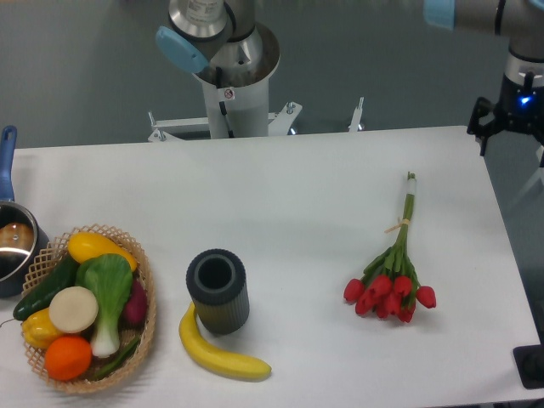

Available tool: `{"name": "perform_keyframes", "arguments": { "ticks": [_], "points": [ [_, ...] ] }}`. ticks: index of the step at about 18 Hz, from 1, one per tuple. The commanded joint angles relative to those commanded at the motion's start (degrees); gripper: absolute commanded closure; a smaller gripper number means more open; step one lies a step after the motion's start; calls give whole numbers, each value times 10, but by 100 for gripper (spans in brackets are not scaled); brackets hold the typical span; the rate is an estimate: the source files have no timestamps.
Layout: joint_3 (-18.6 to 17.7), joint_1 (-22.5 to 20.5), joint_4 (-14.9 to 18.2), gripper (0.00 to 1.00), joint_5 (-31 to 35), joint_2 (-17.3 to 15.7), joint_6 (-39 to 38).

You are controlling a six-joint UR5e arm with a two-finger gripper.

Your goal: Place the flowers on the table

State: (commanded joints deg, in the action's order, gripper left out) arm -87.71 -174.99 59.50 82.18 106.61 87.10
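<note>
The flowers (393, 285), a bunch of red tulips with green stems tied with thin string, lie flat on the white table (297, 195) at the right. The blooms point toward the front edge and the stem ends toward the back. My gripper (514, 119) is at the far right, above the table's back right corner, well away from the flowers and holding nothing that I can see. Its black body is partly cut off by the frame edge, so I cannot tell how the fingers stand.
A dark ribbed cylindrical vase (218, 291) stands at front centre with a banana (221, 357) lying in front of it. A wicker basket (146, 327) of vegetables and fruit is at the front left. A pot with a blue handle (10, 238) is at the left edge. The arm's base (229, 93) is behind the table.
</note>
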Motion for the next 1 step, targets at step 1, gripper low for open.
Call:
{"name": "perform_keyframes", "arguments": {
  "ticks": [1],
  "points": [
    [-1,1,0,0,-1,0,0]
  ]
}}
